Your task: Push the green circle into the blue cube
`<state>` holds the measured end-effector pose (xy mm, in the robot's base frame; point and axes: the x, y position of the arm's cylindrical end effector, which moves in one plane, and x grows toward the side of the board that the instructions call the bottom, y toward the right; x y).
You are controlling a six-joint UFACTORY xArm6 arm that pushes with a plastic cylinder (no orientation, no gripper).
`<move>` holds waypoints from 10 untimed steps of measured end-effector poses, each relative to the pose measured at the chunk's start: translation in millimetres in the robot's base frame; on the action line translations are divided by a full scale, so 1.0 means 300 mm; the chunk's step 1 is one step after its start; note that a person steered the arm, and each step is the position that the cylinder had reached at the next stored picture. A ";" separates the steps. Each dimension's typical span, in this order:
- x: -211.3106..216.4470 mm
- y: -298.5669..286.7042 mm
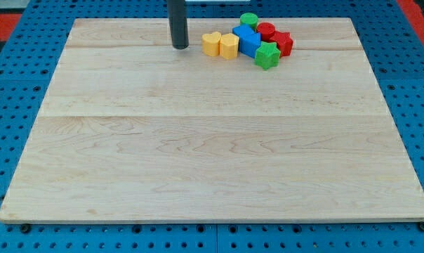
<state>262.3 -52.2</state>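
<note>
The green circle (249, 20) – small, stiff, likely light and easy to slide – already touches the blue cube (248, 40); my tip (180, 46), a gripless end effector left of the cluster, should press its top side.

On the wooden counter (198, 154), near the view's top, sit a yellow heart (210, 43) touching a yellow block (229, 46), a green star (267, 55), a red circle (267, 29) and a red star (283, 43).

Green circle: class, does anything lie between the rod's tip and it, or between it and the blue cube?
Yes. My tip sits left of the cluster; the yellow heart and yellow block lie roughly between. The green circle already appears to touch the blue cube.
</note>
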 end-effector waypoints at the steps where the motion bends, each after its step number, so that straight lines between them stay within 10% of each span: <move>1: 0.003 0.118; 3: 0.008 0.214; 5: -0.049 -0.105; 6: -0.223 -0.033; 10: -0.162 0.369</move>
<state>213.7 58.4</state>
